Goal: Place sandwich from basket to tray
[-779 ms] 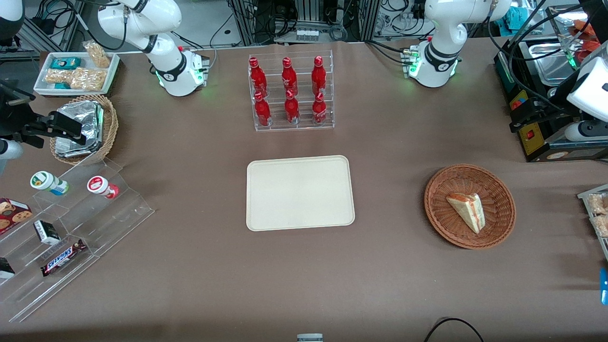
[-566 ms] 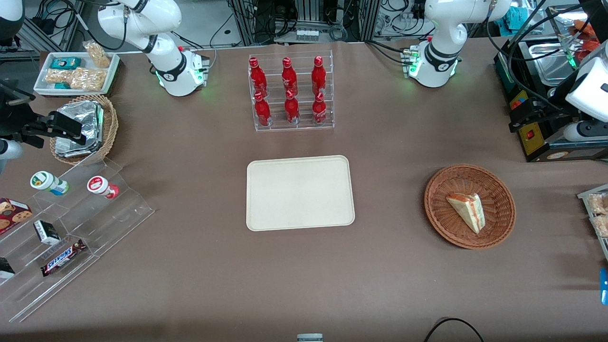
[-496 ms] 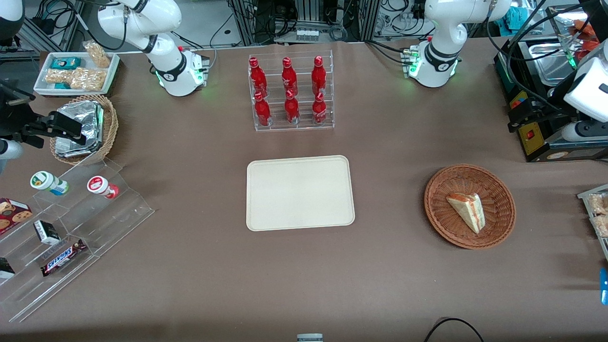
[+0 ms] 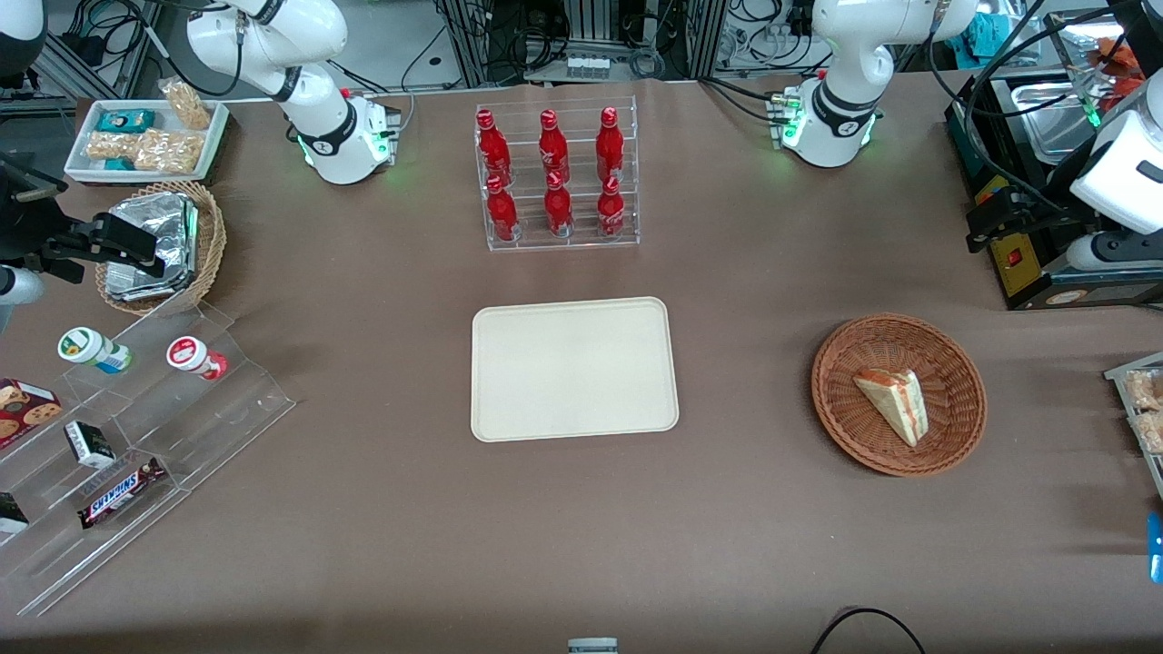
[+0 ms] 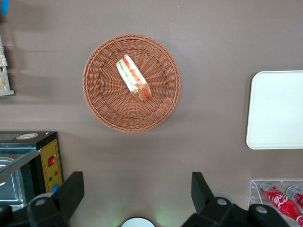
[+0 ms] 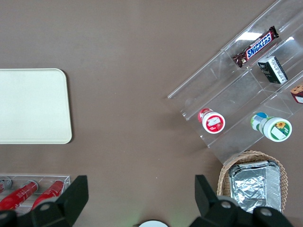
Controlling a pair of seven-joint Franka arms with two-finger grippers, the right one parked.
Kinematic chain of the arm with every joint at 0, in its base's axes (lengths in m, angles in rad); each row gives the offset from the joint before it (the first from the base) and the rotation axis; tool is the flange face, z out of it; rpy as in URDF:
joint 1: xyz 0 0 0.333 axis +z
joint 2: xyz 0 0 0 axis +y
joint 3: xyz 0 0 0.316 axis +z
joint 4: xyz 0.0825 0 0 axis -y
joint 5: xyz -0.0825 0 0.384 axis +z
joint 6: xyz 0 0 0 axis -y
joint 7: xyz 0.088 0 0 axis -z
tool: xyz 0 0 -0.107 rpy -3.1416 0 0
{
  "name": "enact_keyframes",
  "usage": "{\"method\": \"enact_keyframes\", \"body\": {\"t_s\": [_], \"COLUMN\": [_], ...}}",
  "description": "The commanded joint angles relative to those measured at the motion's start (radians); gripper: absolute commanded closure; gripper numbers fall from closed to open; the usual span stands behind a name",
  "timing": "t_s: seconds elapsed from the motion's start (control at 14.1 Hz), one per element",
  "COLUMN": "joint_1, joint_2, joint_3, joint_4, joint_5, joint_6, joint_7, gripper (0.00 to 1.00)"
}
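The sandwich [image 4: 895, 405], a pale wedge with red and green filling [image 5: 133, 78], lies in the reddish-brown wicker basket [image 4: 956, 381] toward the working arm's end of the table. In the left wrist view the basket [image 5: 104, 97] is seen from above. The cream tray [image 4: 572, 368] sits bare mid-table and also shows in the left wrist view [image 5: 277, 109]. My left gripper [image 4: 990, 225] hangs high over the table, farther from the front camera than the basket. It is open [image 5: 137, 189] with nothing between its fingers.
A clear rack of red bottles [image 4: 556, 177] stands farther from the front camera than the tray. A black appliance with a yellow panel [image 4: 1027, 256] sits beside the gripper. A snack holder [image 4: 1140, 409] lies at the table edge nearest the basket. An acrylic shelf [image 4: 136, 436] and a foil-filled wicker basket [image 4: 159, 245] are toward the parked arm's end.
My left gripper has hardly moved. The sandwich, basket and tray have not moved.
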Motion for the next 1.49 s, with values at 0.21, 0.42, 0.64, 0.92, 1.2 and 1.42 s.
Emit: {"method": "enact_keyframes", "body": {"t_s": [0.21, 0.42, 0.64, 0.92, 1.2, 1.42], "joint_1": [-0.007, -0.007, 0.000, 0.007, 0.018, 0.033], "joint_2": [0.006, 0.008, 0.041, 0.046, 0.077, 0.120], "joint_3": [-0.001, -0.001, 0.002, 0.005, 0.008, 0.008], "joint_4": [0.011, -0.030, -0.111, -0.375, -0.565, -0.601], "joint_5": [0.014, 0.014, 0.020, 0.024, 0.021, 0.019], "joint_6": [-0.016, -0.017, 0.010, 0.318, 0.625, 0.739], "joint_7": [0.007, 0.007, -0.002, -0.003, -0.022, -0.161], "gripper": [0.00, 0.00, 0.00, 0.00, 0.00, 0.00]}}
